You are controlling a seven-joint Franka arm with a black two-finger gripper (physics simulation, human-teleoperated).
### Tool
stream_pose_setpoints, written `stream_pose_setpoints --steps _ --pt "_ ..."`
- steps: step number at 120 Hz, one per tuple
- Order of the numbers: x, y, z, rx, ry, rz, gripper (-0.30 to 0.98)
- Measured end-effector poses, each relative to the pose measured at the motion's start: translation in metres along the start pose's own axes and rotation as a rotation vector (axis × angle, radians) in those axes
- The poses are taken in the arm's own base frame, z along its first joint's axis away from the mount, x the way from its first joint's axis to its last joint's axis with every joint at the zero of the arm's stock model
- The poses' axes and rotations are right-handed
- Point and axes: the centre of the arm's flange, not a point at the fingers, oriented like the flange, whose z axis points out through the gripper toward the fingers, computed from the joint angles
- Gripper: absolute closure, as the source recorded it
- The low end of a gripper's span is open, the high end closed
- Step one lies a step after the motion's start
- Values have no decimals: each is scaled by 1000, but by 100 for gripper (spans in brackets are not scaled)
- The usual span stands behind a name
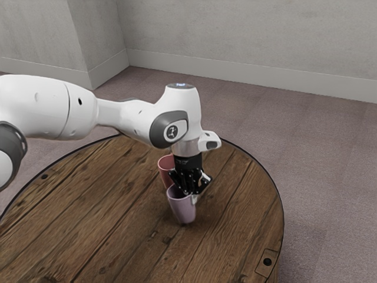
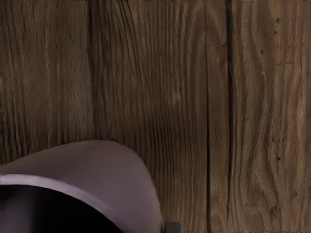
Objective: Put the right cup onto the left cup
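Above the bench [image 1: 235, 218], my jaws stand narrow, pinching the mauve cup [image 1: 183, 210] by its wall near the red cup [image 1: 164, 174], presumably to leave its base free for nesting.

The seven-joint Franka arm [image 1: 50, 106] comes in from the exterior view's left, its dark-collared elbow joint [image 1: 13, 140] well apart from the jaws and higher than they are. From there the white forearm [image 1: 115, 113] reaches across, narrowing toward the wrist joint [image 1: 169, 130], whose grey cap sits above the jaws. The wrist housing [image 1: 184, 103] stands nearly upright over them, and a rounded white flange [image 1: 208, 140] juts out above the jaws toward the exterior view's right. Below it, the black two-finger gripper [image 1: 191, 187] points downward.
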Motion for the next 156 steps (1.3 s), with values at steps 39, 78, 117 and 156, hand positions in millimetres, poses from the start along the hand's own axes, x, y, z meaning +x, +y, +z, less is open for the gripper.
stream_pose_setpoints --steps 39,78,117,156 --pt "11 0 -99 81 109 21 78" --pt "46 -42 -132 165 99 -12 78" --pt "69 -76 -118 175 61 -18 78" --pt "77 -74 -102 171 41 18 79"
